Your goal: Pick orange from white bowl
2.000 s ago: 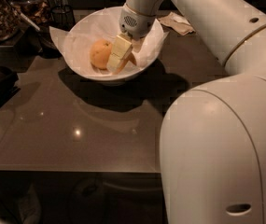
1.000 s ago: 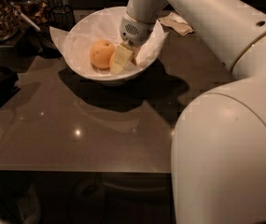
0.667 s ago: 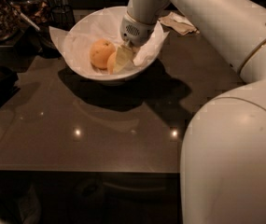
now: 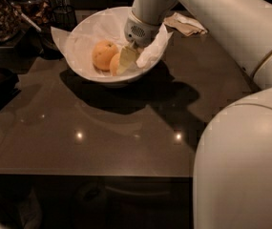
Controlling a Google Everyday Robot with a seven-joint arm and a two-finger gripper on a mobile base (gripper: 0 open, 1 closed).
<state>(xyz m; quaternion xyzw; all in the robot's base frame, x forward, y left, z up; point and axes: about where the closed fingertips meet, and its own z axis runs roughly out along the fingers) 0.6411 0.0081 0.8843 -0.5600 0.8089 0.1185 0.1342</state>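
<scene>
In the camera view, the bowl point(image 4: 80, 68) sits at the far side of the desk point(image 4: 126, 132), lined with crinkled paper point(image 4: 151, 50) whose corners stick out over the rim. The arm point(image 4: 221, 18) reaches in from the right, and the gripper point(image 4: 125, 61) is down inside the bowl, to the right of centre.

Two fruits lie in the bowl, touching or nearly so. The rounder fruit point(image 4: 103, 54) on the left is in plain sight, with the gripper not on it. The orange point(image 4: 113, 67) shows only as a sliver low in the bowl, right against the gripper's pale tip, which covers most of it. I take this one to be the task's fruit because the gripper is on it.

The jaws are shut, but I cannot tell whether they have hold of the orange, because the tip and the fruit overlap.

As for progress, the reach into the bowl looks done and the gripper is at the fruit. The orange lies low on the paper and has not been lifted. A sure hold and the lift clear of the rim are left, without dragging the paper or the other fruit along.

A crumpled napkin point(image 4: 185, 24) lies on the desk behind the arm, apart from the bowl.
</scene>
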